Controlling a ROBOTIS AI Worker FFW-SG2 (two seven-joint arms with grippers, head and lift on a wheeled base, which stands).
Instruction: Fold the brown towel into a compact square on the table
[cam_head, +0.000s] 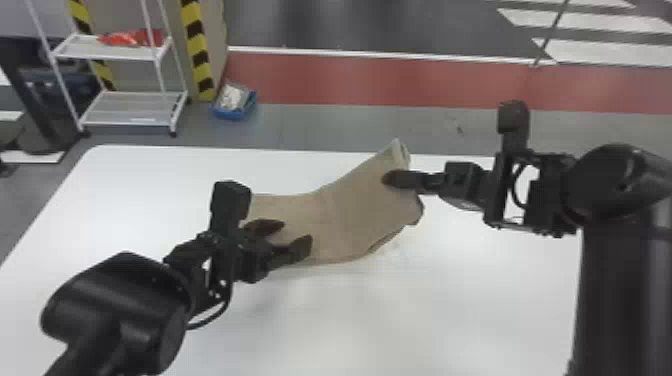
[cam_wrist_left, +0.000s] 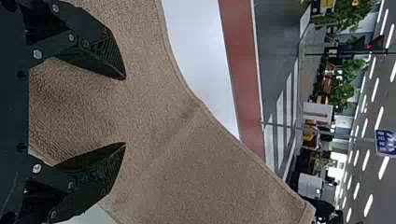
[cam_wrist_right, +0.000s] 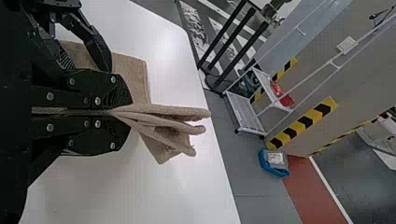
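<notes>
Head view: left pincer (cam_head: 298, 234) open, fingers spread over the near-left part of the brown towel (cam_head: 345, 215). Right pincer (cam_head: 389, 178) clamped on the towel's other end, farther out and to the right of the left one. Towel spans between the two, over the white table (cam_head: 400, 320). White rack (cam_head: 135, 107) well beyond the left pincer, past the table edge; blue bin (cam_head: 235, 112) on the floor beside the rack.

Left wrist view: left pincer (cam_wrist_left: 125, 111) has a wide gap between its tips, brown cloth behind the gap and running on past them. Can't tell if the tips touch it.

Right wrist view: right pincer (cam_wrist_right: 131, 114) closed on several towel layers, folded edges sticking out past its tips. Left pincer's fingers near it, at the towel's other part.
</notes>
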